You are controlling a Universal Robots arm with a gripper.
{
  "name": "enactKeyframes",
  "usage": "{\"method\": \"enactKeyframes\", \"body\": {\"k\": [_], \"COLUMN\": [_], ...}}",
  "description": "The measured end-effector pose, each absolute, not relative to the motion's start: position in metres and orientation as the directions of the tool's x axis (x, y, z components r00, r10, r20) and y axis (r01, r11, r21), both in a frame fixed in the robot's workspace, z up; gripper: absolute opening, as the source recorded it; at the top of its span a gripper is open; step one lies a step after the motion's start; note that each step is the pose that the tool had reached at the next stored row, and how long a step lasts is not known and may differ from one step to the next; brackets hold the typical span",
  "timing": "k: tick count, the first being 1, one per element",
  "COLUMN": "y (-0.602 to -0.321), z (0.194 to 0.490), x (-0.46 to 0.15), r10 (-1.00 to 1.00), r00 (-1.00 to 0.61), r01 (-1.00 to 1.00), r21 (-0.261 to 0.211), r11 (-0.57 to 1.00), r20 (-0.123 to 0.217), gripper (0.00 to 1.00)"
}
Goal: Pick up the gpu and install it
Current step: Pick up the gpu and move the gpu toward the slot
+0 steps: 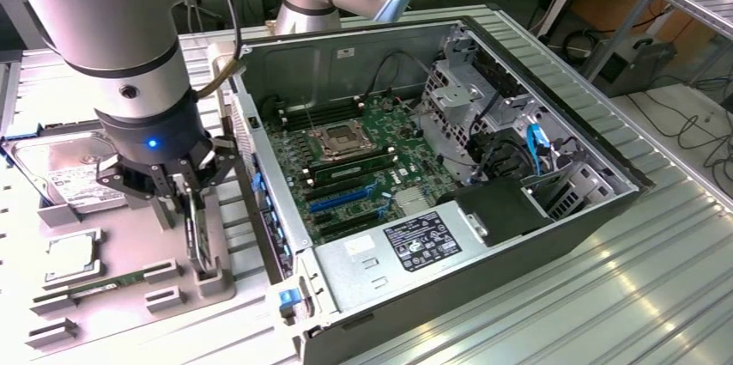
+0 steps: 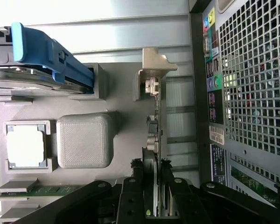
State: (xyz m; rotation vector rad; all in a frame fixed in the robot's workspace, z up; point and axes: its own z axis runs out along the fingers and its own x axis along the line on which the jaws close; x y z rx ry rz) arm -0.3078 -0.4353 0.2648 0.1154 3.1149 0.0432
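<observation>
The gpu [image 1: 202, 240] is a thin dark card standing on edge in a grey holder on the parts tray [image 1: 126, 236], at the exterior view's left beside the open computer case [image 1: 481, 236]. My gripper [image 1: 187, 210] reaches down over it from above. In the wrist view the gpu [image 2: 155, 121] runs edge-on between the black fingers [image 2: 131, 196], which press against both of its faces. The gripper [image 2: 151, 200] is shut on the card. The card's far end rests in a grey bracket [image 2: 154, 70].
On the tray lie a hard drive [image 1: 69, 176] with a blue caddy [image 2: 46, 56], a CPU [image 1: 71, 255] and a green memory stick [image 1: 109, 283]. Inside the case the motherboard [image 1: 355, 167] shows blue slots [image 1: 343, 197]. The case's perforated rear panel [image 2: 252, 84] stands close beside the gpu.
</observation>
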Motion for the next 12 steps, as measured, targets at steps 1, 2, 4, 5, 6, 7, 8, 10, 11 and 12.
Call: {"method": "enactKeyframes", "body": {"k": [1,2,4,5,6,7,8,10,11,12], "y": [-0.4353,-0.4353,-0.4353,-0.4353,-0.4353,-0.4353,-0.4353,-0.4353,-0.4353,-0.4353], "z": [0.2650,0.2653,0.2658,0.2663,0.2668,0.2671,0.2674,0.2681,0.2685,0.2688], "x": [-0.3078,-0.3078,-0.3078,-0.3078,-0.3078,-0.3078,-0.3078,-0.3078,-0.3078,-0.3078], "r10": [0.074,0.074,0.074,0.074,0.074,0.074,0.074,0.074,0.074,0.074], "r00": [-0.997,-0.997,-0.997,-0.997,-0.997,-0.997,-0.997,-0.997,-0.997,-0.997], "r01": [0.074,0.074,0.074,0.074,0.074,0.074,0.074,0.074,0.074,0.074], "r21": [0.029,0.029,0.029,0.029,0.029,0.029,0.029,0.029,0.029,0.029], "r11": [0.997,0.997,0.997,0.997,0.997,0.997,0.997,0.997,0.997,0.997], "r20": [-0.023,-0.023,-0.023,-0.023,-0.023,-0.023,-0.023,-0.023,-0.023,-0.023], "gripper": [0.26,0.26,0.26,0.26,0.26,0.26,0.26,0.26,0.26,0.26]}}
